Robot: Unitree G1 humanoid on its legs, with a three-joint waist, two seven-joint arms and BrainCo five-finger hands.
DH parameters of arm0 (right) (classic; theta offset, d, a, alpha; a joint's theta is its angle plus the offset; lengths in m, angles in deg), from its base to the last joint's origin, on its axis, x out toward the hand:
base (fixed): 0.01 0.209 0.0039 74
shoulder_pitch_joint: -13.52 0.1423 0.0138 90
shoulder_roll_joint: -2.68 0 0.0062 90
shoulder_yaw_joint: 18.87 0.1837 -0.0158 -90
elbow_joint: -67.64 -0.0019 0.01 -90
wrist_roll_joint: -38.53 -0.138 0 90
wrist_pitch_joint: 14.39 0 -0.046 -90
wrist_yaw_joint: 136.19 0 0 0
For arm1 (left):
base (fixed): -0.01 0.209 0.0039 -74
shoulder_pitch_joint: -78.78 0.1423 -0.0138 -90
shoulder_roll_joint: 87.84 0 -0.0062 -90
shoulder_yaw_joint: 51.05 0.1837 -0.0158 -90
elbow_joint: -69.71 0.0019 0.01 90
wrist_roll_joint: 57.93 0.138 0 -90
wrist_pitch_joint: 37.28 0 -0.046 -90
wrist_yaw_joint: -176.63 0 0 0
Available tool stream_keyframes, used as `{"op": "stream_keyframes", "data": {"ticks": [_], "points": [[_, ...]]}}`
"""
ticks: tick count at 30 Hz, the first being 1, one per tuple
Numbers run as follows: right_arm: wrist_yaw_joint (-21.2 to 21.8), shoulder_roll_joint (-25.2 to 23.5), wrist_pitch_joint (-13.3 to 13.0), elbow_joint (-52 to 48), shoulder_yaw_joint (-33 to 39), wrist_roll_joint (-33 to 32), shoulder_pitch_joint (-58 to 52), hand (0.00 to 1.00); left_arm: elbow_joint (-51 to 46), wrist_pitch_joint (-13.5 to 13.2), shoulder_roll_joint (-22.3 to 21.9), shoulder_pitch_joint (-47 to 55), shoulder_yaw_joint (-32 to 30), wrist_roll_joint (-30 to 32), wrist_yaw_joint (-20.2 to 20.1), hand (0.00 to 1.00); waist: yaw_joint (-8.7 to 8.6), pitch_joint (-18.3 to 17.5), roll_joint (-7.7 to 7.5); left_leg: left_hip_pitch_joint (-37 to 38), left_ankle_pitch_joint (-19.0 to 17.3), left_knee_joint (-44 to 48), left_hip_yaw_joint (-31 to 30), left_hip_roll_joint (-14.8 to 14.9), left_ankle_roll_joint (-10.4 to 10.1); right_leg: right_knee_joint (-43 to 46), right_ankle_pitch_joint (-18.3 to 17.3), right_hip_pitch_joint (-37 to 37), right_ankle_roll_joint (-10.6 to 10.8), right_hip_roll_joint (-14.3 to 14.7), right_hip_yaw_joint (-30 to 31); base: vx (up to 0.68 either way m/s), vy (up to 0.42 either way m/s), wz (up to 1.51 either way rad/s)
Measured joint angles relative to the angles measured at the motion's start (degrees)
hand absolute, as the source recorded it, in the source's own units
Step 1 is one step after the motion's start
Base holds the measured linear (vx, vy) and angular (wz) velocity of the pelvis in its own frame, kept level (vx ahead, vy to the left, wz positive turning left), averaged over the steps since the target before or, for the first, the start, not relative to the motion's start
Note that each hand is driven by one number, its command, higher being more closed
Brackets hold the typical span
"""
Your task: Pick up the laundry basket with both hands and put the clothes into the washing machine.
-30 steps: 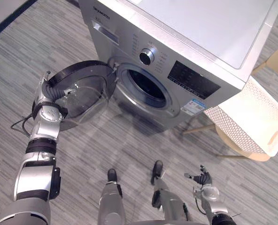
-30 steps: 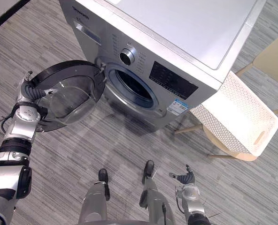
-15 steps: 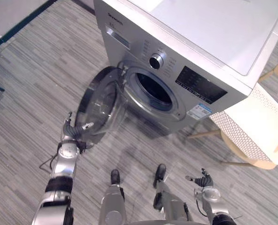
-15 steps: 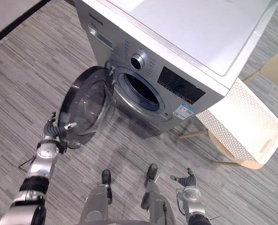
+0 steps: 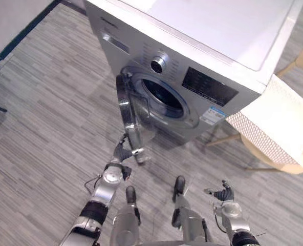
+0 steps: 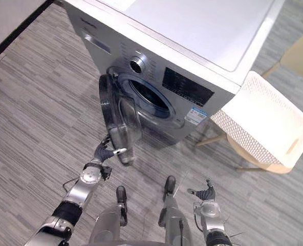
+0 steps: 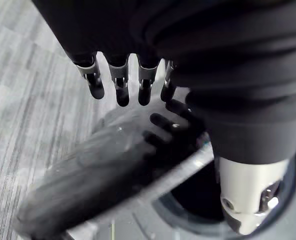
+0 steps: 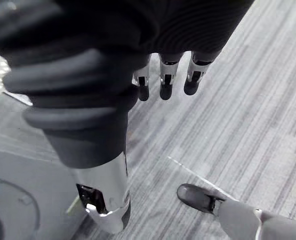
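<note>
L hand (image 5: 122, 154) fingers straight, spread, at near edge of half-open door (image 5: 131, 115) of washer (image 5: 202, 51). R hand (image 5: 224, 195) relaxed, spread, near right. Basket (image 5: 274, 128) on stool (image 5: 266, 161), right of washer.

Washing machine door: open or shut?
Open: the door stands swung out edge-on from the drum opening, left robot hand at its lower rim.

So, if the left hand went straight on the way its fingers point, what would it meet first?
Most likely the washing machine door. It stands partly open, and its lower rim sits just past the straight fingers of the left hand. Whether they already touch is unclear.
</note>
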Motion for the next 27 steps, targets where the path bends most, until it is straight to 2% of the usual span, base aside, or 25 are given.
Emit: {"op": "stream_keyframes", "data": {"ticks": [2,5,8,12,14,17,19,21,22,25,27], "points": [[-0.4,0.3,0.0,-1.8,-0.2,-0.1,-0.1,0.00,4.3,0.5,3.4,-10.2,-0.1,2.1,0.0,0.00,-1.86,1.4,-0.37,-3.3,-2.2,3.8,3.1,1.0,0.5,0.0,0.9,-3.6,1.1,-0.1,3.4,-0.09,0.010,-0.76],[-1.3,0.2,-0.1,-3.8,-2.0,-0.1,-2.3,0.00,6.6,2.8,7.7,-18.5,-0.2,3.8,-0.1,0.00,-2.71,2.7,-0.05,-6.7,-5.3,9.7,5.6,3.8,0.4,-0.2,1.7,-6.3,1.9,1.4,5.8,-0.05,-0.004,-0.58],[-1.6,-0.4,-0.5,-6.8,-3.0,-0.2,-5.0,0.00,7.9,3.6,8.9,-19.4,-0.4,3.8,-0.6,0.00,-2.28,2.8,0.12,-9.6,-7.2,13.5,6.0,6.1,0.2,-0.2,2.8,-8.1,1.3,2.9,6.4,-0.01,-0.023,-0.24],[-1.9,-0.3,-2.2,-10.0,-4.4,-1.2,-5.4,0.00,7.9,3.7,10.8,-20.0,-1.1,3.5,0.1,0.00,-2.28,2.9,-0.04,-11.7,-8.1,15.6,6.4,6.8,0.6,-0.5,3.6,-9.6,1.1,3.0,6.9,-0.02,-0.005,-0.07],[-1.9,-0.3,-2.9,-10.4,-5.0,-1.3,-5.6,0.00,7.9,3.8,10.7,-20.0,-2.6,3.2,0.1,0.00,-2.32,2.9,-0.07,-11.8,-8.3,16.1,6.3,6.9,0.8,-0.9,4.0,-9.2,1.3,3.0,6.9,-0.01,0.000,-0.02],[-1.9,-0.3,-3.2,-11.0,-5.0,-1.4,-6.5,0.00,6.3,3.8,10.8,-19.4,-8.3,3.1,1.9,0.00,-2.36,2.9,-0.07,-11.9,-8.3,16.1,5.6,6.9,0.9,-0.9,4.0,-8.8,1.3,2.9,5.9,-0.03,-0.033,0.10],[-1.9,-0.4,-3.2,-11.0,-5.1,-1.4,-6.6,0.00,0.8,3.0,10.6,-15.7,-12.4,2.8,3.6,0.00,-2.45,2.9,-0.06,-11.5,-8.0,16.0,3.7,6.9,0.6,-1.1,3.8,-7.3,1.1,2.9,4.1,-0.01,-0.042,0.23],[-1.9,-0.5,-3.1,-10.9,-5.1,-1.5,-7.0,0.00,-2.7,1.8,9.0,-11.2,-14.0,1.8,4.1,0.00,-2.59,2.9,-0.05,-9.8,-7.7,15.3,2.5,6.9,0.3,-1.1,3.1,-4.9,0.2,2.9,2.5,0.03,-0.050,0.39],[-1.9,-0.6,-2.9,-10.8,-5.1,-1.8,-7.7,0.00,-5.0,0.9,6.7,-5.8,-14.8,0.7,4.3,0.00,-2.43,2.8,0.02,-7.5,-7.0,13.8,1.0,6.4,0.1,-1.1,2.3,-2.1,-0.7,2.7,0.8,0.07,-0.064,0.66],[-1.9,-1.7,-2.3,-9.7,-5.1,-1.9,-8.8,0.00,-9.8,-0.2,-0.3,10.0,-16.5,-3.3,5.5,0.00,-1.12,2.5,-0.11,0.1,-4.4,7.5,-1.8,4.7,-0.7,-0.4,-0.9,4.9,-1.3,2.0,-2.9,0.09,-0.041,0.67],[-1.8,-2.1,-1.3,-8.3,-5.0,-1.4,-8.7,0.00,-10.4,-0.2,-3.5,20.8,-16.6,-5.6,5.5,0.00,-0.11,0.4,-0.05,2.9,-2.9,4.2,-3.2,4.0,-1.3,0.2,-2.6,7.0,-1.5,1.7,-5.0,0.09,-0.028,0.58]]}}
